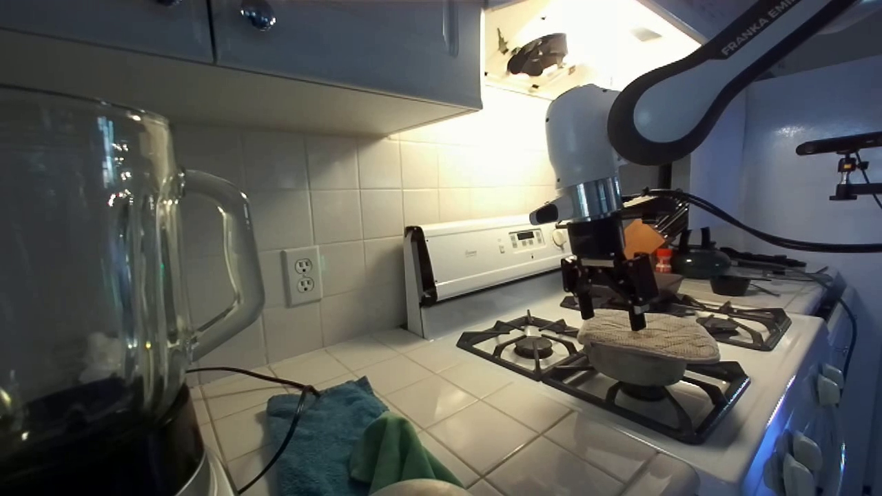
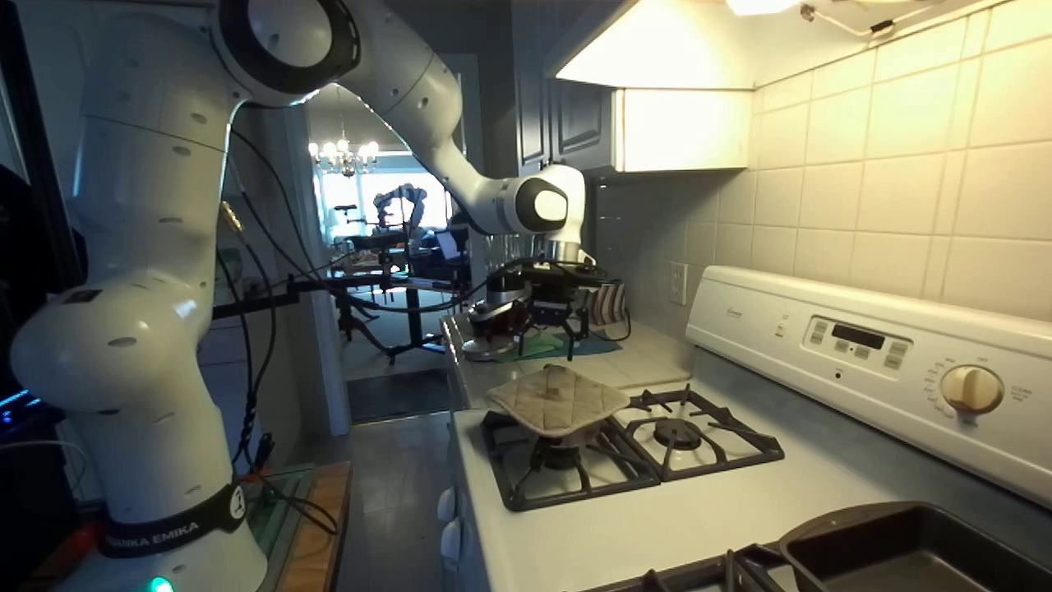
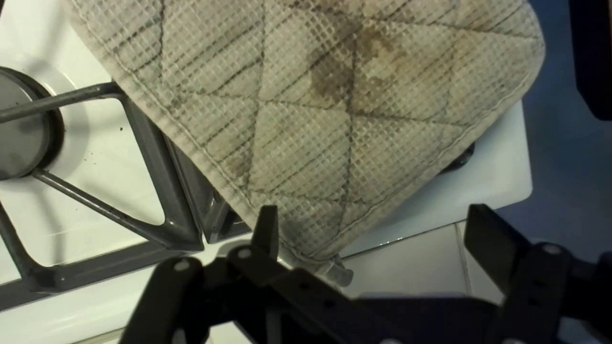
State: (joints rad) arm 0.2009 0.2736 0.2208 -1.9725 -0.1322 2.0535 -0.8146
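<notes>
A beige quilted potholder [image 1: 648, 335] with brown stains lies over a light-coloured pot [image 1: 637, 365] on a front burner. In the wrist view the potholder [image 3: 306, 138] fills the upper middle, its near corner with a small loop pointing toward the gripper; the pot is hidden under it there. My gripper [image 1: 612, 319] points down above the potholder's edge, fingers wide apart and nothing between them. In an exterior view the gripper [image 2: 546, 352] appears just past the potholder's far corner. One finger [image 3: 267, 229] overlaps that corner in the wrist view; contact cannot be told.
Black burner grates [image 1: 530, 344] surround the pot, and the stove's back panel [image 1: 496, 251] rises behind. A glass blender [image 1: 227, 275], a blue towel [image 1: 324, 420] and a green cloth [image 1: 393, 448] are on the tiled counter. A dark baking pan [image 2: 920, 543] rests on another grate.
</notes>
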